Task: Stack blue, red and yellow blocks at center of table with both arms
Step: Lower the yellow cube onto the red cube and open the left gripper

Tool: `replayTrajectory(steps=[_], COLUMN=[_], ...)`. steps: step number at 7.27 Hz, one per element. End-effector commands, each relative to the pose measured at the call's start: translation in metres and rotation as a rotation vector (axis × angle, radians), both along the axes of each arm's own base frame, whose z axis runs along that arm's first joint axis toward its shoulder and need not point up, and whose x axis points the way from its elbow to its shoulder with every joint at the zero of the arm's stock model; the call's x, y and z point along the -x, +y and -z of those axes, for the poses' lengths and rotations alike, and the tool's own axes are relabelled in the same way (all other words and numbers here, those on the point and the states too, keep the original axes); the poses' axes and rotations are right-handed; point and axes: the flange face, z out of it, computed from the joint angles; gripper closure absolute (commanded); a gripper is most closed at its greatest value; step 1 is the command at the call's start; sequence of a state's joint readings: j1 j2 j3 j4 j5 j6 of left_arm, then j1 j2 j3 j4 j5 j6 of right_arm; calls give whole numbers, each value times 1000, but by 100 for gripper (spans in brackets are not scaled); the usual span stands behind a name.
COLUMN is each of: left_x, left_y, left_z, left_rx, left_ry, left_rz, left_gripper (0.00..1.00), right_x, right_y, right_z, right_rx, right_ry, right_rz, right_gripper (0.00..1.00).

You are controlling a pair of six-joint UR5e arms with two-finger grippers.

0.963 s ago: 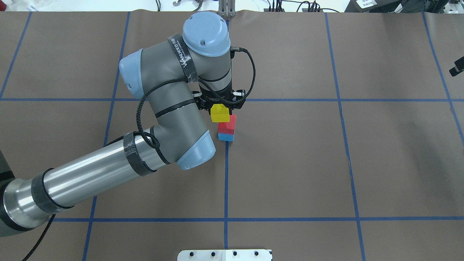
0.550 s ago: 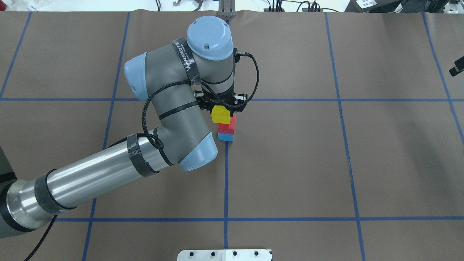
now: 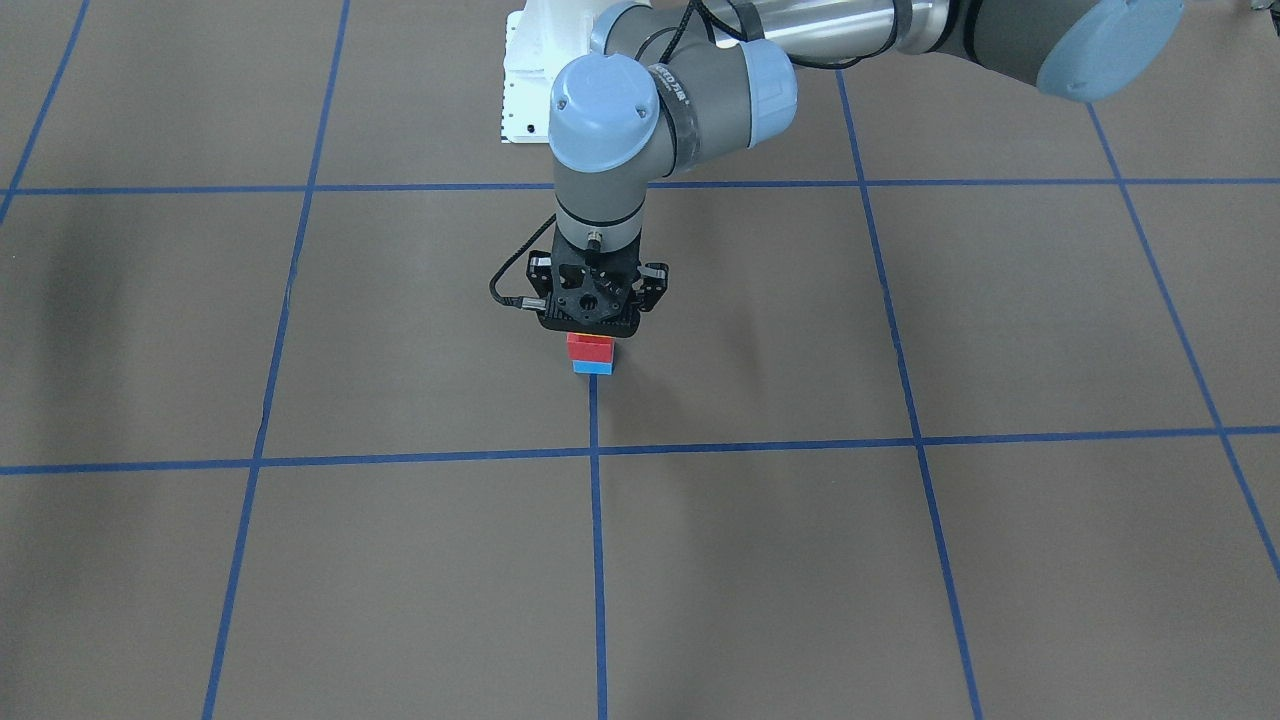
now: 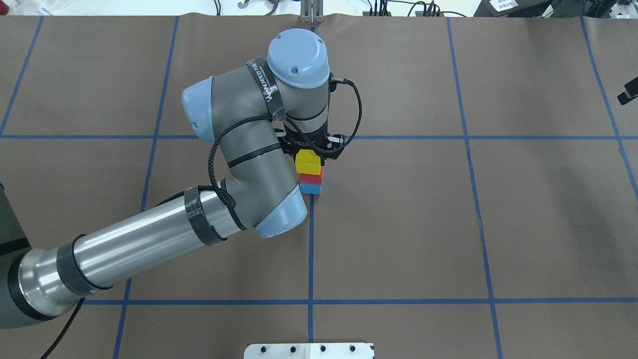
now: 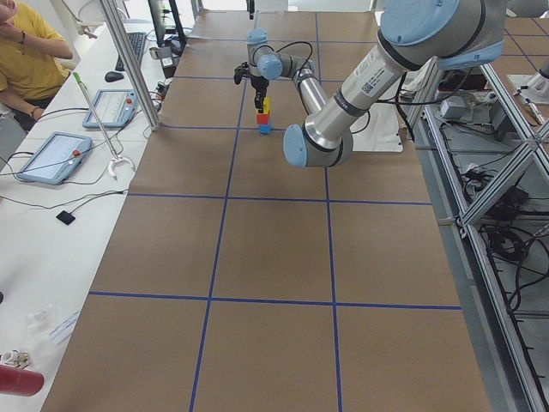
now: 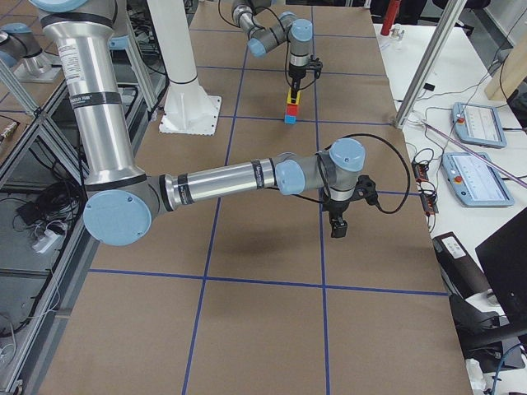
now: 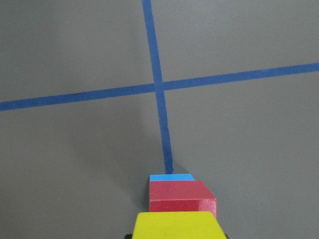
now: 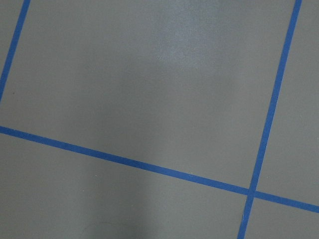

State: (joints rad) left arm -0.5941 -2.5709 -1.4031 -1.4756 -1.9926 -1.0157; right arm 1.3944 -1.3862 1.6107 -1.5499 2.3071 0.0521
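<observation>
A blue block [image 4: 310, 189] sits on the table's centre line with a red block [image 4: 312, 177] stacked on it. My left gripper [image 3: 590, 326] is shut on a yellow block [image 4: 308, 163] and holds it right over the red block; I cannot tell whether they touch. The left wrist view shows yellow [image 7: 179, 225], red [image 7: 182, 197] and blue [image 7: 171, 177] lined up. The front view hides the yellow block behind the gripper. My right gripper [image 6: 338, 227] hangs over bare table far to the right; I cannot tell whether it is open or shut.
Brown table cover with a blue tape grid [image 4: 311, 249]. The robot's white base plate [image 4: 309, 350] is at the near edge. Operators' tablets [image 6: 473, 123] lie on a side desk beyond the table.
My left arm has carried the yellow block to the right and lower, from slightly left of the red block's centre to straight over it. The red and blue blocks have not moved.
</observation>
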Motion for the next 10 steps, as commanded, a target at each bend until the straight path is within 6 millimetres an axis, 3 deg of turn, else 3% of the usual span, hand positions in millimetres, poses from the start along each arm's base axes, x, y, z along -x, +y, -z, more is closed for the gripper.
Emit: replayTrajectory(steps=[1, 5, 6, 7, 8, 9, 10], left_x=[-8, -8, -6, -3, 14, 43, 94], left_y=[-5, -5, -5, -4, -8, -16, -23], left_z=[5, -1, 1, 3, 15, 13, 2], left_rx=[6, 10, -3, -2, -12, -9, 22], left_ry=[-8, -16, -12, -9, 13, 27, 55], left_rz=[-1, -2, -11, -12, 2, 21, 32], left_gripper=[38, 34, 27, 1, 1, 1, 1], right_x=[0, 0, 0, 0, 0, 0, 0], right_y=[0, 0, 0, 0, 0, 0, 1], right_z=[0, 0, 0, 0, -1, -1, -3], right_rx=[1, 1, 1, 1, 1, 2, -1], right_ry=[0, 0, 0, 0, 0, 1, 1], right_rz=[0, 0, 0, 0, 0, 1, 6], right_gripper=[0, 0, 0, 0, 0, 0, 0])
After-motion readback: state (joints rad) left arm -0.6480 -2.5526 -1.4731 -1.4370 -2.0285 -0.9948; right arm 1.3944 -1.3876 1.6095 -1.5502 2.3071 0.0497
